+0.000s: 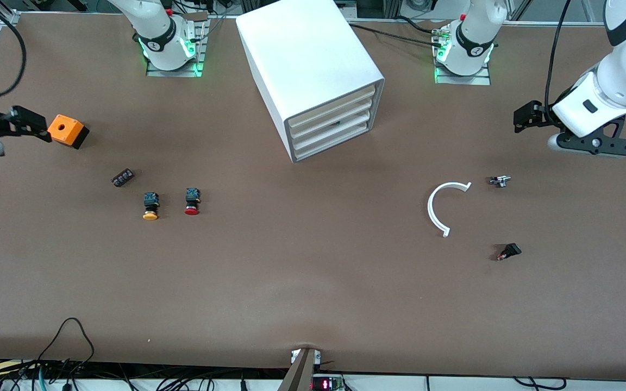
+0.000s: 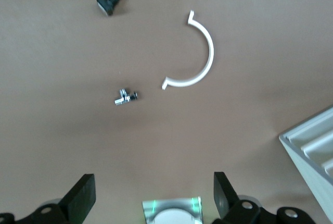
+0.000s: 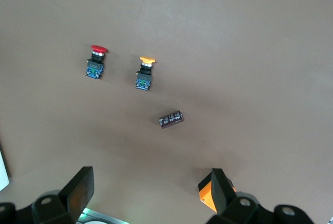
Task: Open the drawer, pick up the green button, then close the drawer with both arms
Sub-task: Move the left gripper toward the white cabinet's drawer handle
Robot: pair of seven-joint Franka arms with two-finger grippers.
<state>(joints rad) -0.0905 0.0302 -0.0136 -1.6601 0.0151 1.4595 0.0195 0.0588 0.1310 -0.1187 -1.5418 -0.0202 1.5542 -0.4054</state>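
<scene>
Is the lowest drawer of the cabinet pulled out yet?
No: in the front view the lowest drawer sits flush with the three above it in the cabinet.

One cabinet (image 1: 313, 70) with four drawers (image 1: 330, 126) is present. Two push buttons lie on the table: one yellow-capped (image 1: 150, 206) and one red-capped (image 1: 192, 201). Single items: one orange box (image 1: 67, 131), one black block (image 1: 122, 177), one white arc (image 1: 443, 206), one metal part (image 1: 500, 181), one black switch (image 1: 509, 251).

Lowest white drawer (image 1: 335, 142) shut
</scene>
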